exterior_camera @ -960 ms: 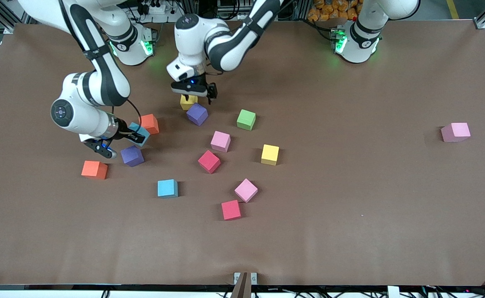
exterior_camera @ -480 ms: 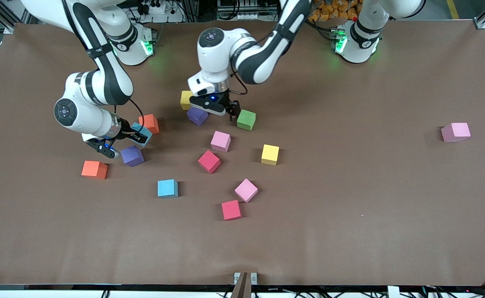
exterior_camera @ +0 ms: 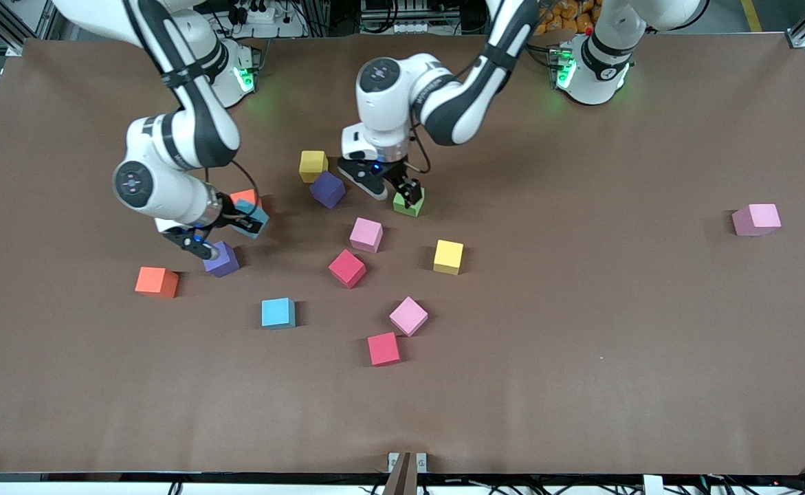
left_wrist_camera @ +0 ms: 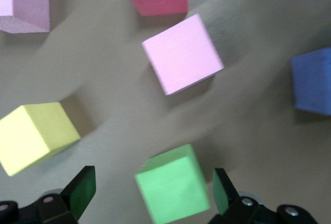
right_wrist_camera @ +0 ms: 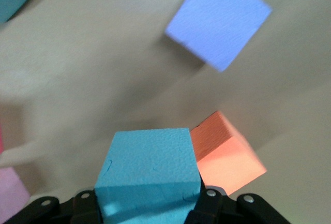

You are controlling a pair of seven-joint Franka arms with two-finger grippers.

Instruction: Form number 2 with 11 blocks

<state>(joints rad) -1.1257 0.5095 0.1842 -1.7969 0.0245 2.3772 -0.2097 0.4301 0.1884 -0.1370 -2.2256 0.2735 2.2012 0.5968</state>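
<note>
My right gripper clenched on blue block, up over an orange block and purple one, twd right arm's end of table. Left gripper spread wide, fingers straddling green block, nr table's mid. Other blocks mostly loose, scattered; number 2 just begun, yellow set by purple. Risk: carried cube clips orange on descent; green sits skewed betw fingers, may twist on closing.

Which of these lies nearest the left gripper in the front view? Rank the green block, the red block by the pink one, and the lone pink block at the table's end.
1. green block, under the left gripper.
2. red block, nearer the camera.
3. lone pink block, toward the left arm's end.
</note>
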